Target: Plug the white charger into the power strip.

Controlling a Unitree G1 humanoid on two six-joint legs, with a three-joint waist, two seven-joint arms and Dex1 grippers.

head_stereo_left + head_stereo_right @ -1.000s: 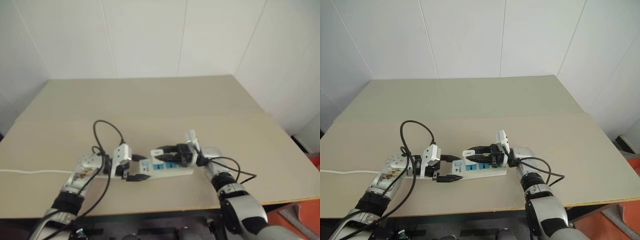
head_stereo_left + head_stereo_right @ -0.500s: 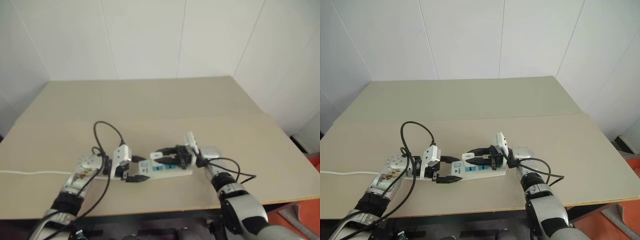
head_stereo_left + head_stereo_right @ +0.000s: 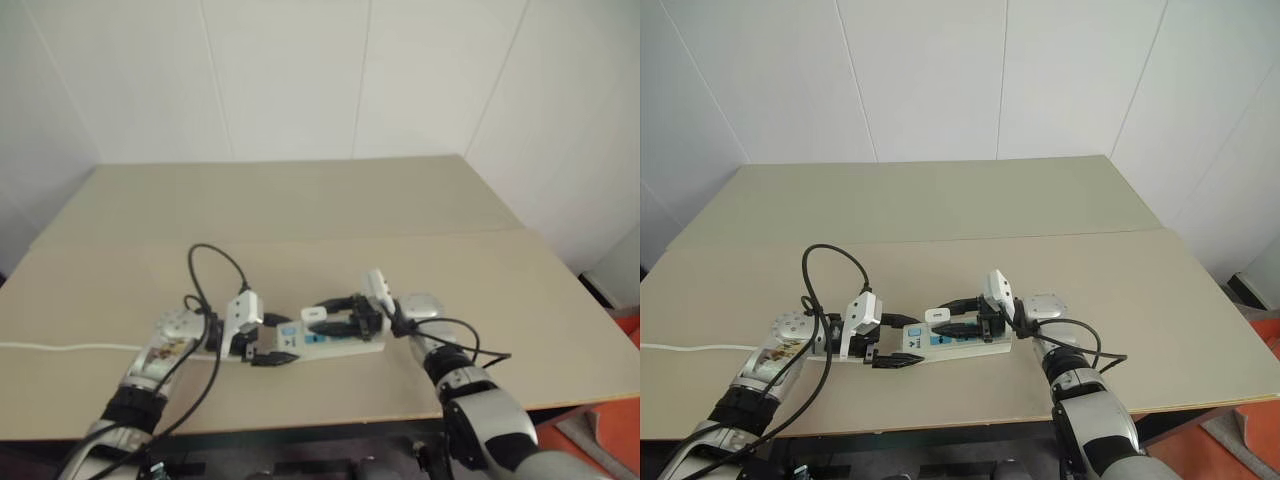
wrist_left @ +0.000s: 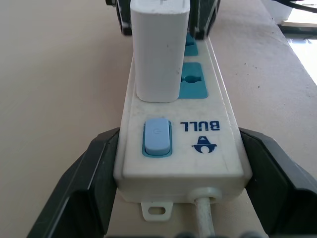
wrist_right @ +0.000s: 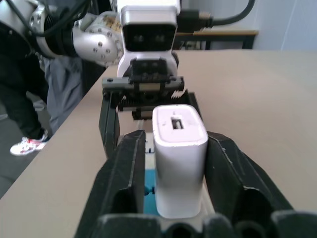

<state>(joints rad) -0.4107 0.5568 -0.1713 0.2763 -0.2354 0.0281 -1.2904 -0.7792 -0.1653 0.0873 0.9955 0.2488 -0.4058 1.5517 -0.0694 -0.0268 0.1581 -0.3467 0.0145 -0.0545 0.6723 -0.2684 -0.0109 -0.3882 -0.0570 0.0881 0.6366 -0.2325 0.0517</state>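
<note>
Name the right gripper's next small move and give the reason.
Probably keep opening the right gripper wider. The white charger stands upright, seated in the power strip, with gaps between it and the fingers. The left gripper clamps the strip's switch end.

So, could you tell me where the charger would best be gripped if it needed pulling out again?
Grip the charger by its two broad flat sides, near the top, coming from above. It stands upright in the power strip, so the upper body is free and the flat faces suit claw fingers.
</note>
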